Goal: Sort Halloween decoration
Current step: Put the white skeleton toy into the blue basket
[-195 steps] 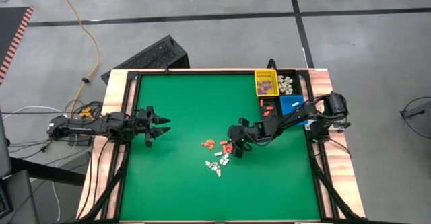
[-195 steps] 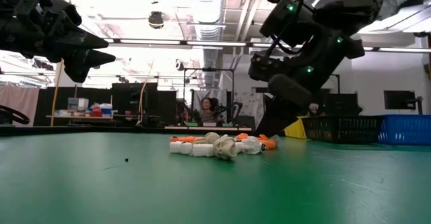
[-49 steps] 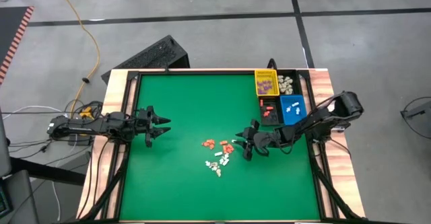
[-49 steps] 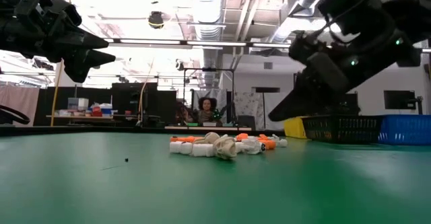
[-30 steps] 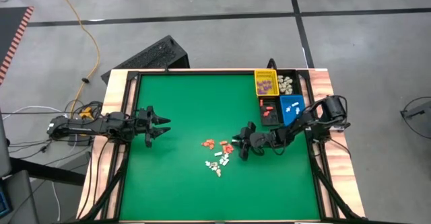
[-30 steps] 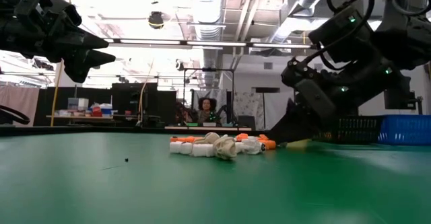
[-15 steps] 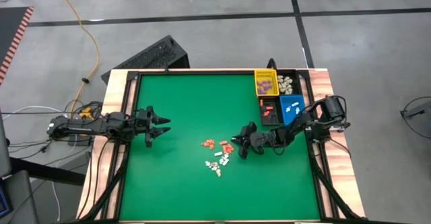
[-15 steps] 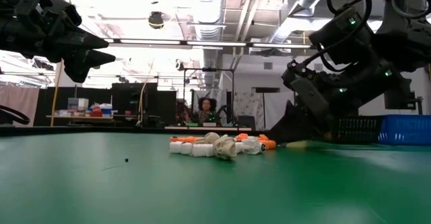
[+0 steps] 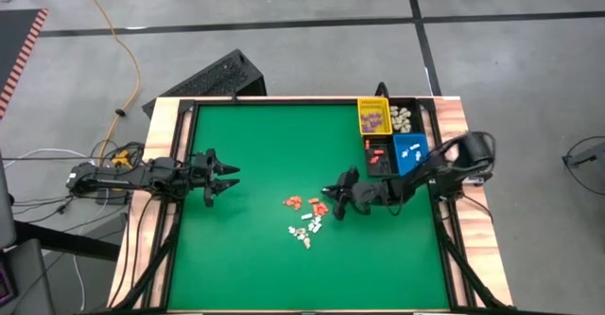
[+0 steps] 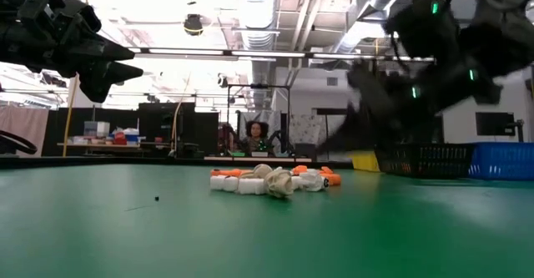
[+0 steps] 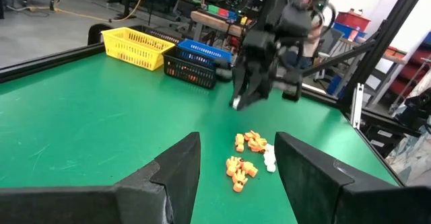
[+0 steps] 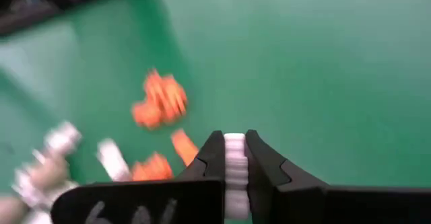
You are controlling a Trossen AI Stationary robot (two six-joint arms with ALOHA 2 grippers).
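A matt green mat is framed by grained wood; the bins appear to be perforated plastic.

From table height the right arm is a dark smear, its fingertips impossible to pick out. The trinkets under its wrist blur into orange and white blobs, and the bin contents are too small to identify.

We count two arms: the left along the table's left edge, the right from its right edge. Four bins sit at the far right corner: one yellow, one blue, two black. The loose trinkets mid-table are too small to count exactly.
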